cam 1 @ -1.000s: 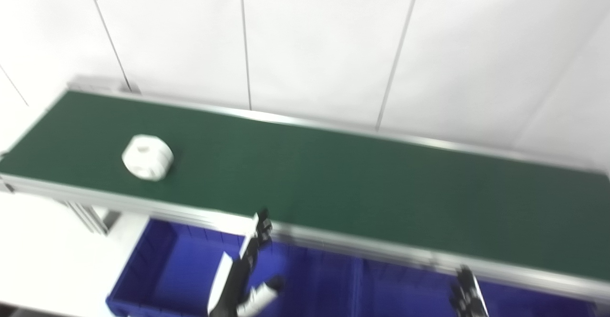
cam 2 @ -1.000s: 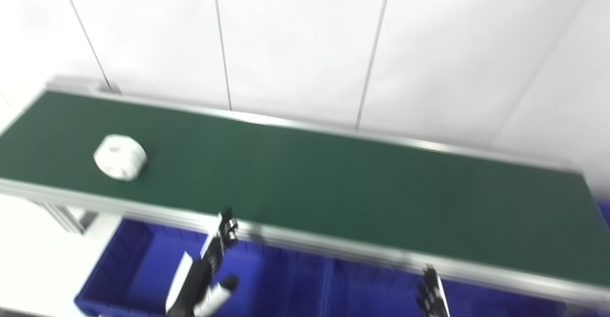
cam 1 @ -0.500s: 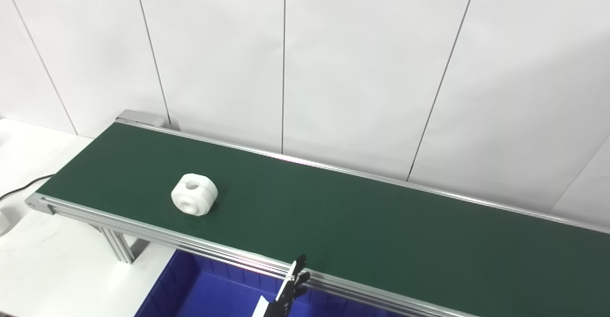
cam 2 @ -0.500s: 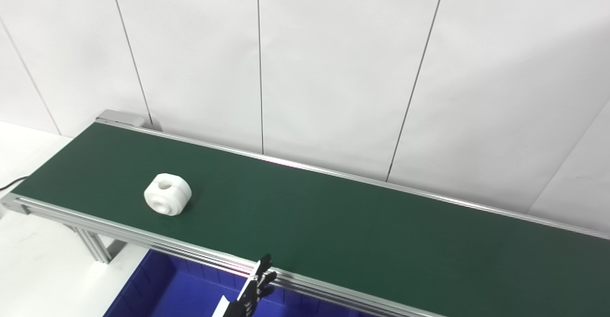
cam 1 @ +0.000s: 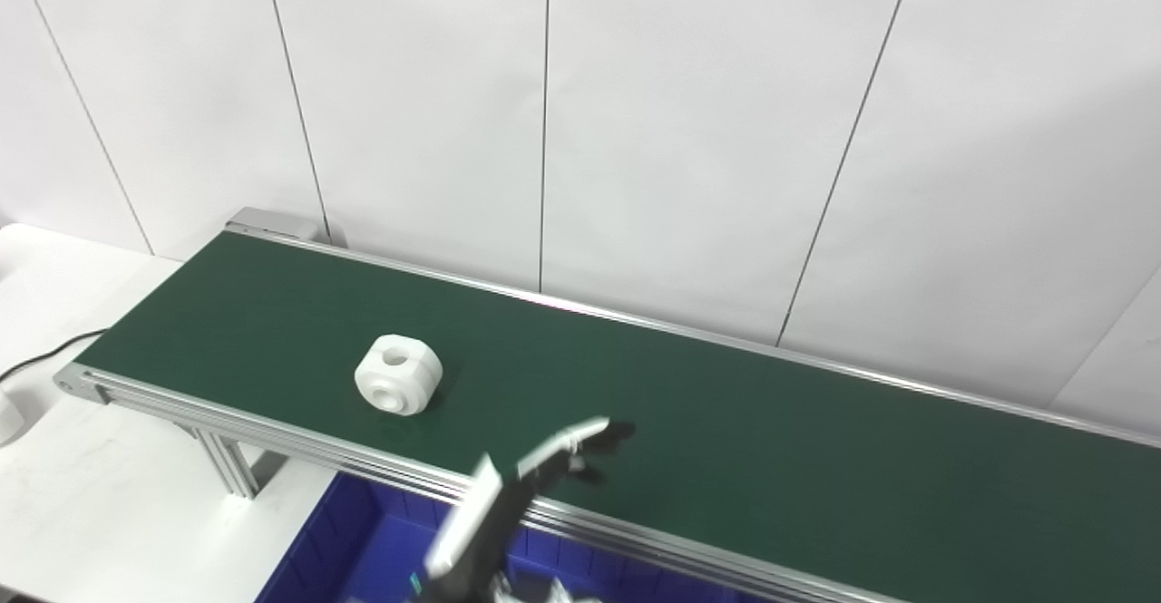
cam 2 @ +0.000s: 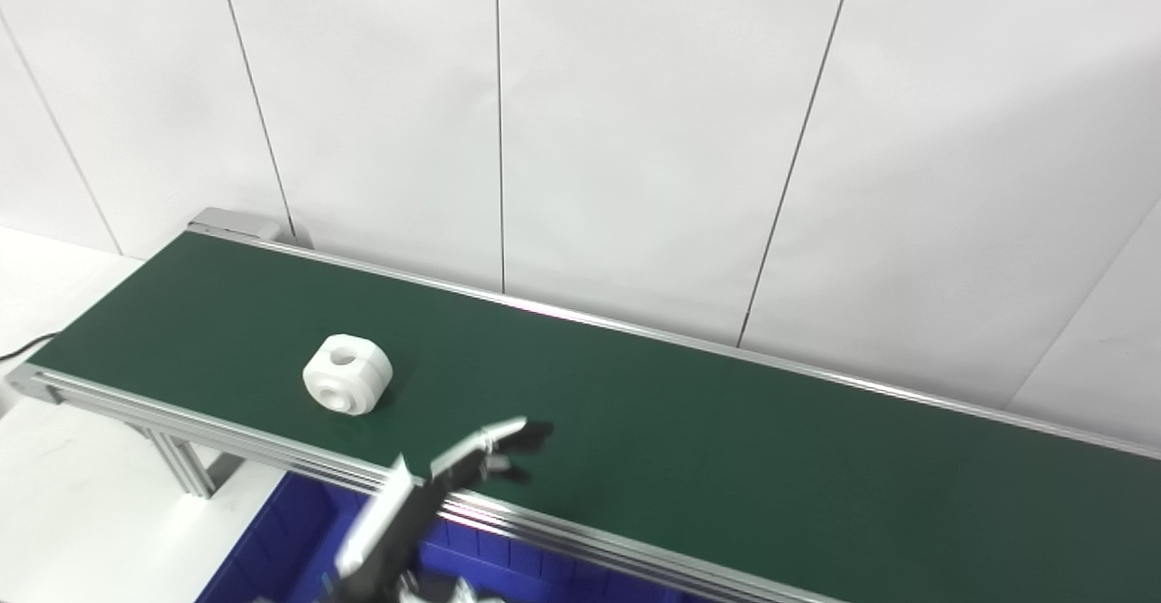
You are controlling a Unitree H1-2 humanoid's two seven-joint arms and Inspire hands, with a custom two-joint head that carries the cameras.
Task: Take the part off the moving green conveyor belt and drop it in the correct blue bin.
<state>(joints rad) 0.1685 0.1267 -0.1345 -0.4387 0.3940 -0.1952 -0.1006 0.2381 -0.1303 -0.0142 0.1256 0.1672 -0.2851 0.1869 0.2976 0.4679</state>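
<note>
A white chunky part (cam 1: pixel 398 374) with a round hole in its top lies on the green conveyor belt (cam 1: pixel 726 440), left of the middle; it also shows in the right eye view (cam 2: pixel 347 386). My left hand (cam 1: pixel 562 453) is raised over the belt's near edge, right of the part and apart from it, fingers stretched out and holding nothing. A blue bin (cam 1: pixel 363 549) sits below the belt's near rail. My right hand is out of view.
The belt runs from back left to front right along a white panelled wall (cam 1: pixel 635 131). A white table (cam 1: pixel 82 494) with a black cable (cam 1: pixel 36 358) lies at the left. Aluminium legs (cam 1: pixel 227 462) hold the belt's left end.
My left hand rose from below the near rail to over the belt's edge. The part moved a little to the right along the belt. The camera tilted up since one second ago.
</note>
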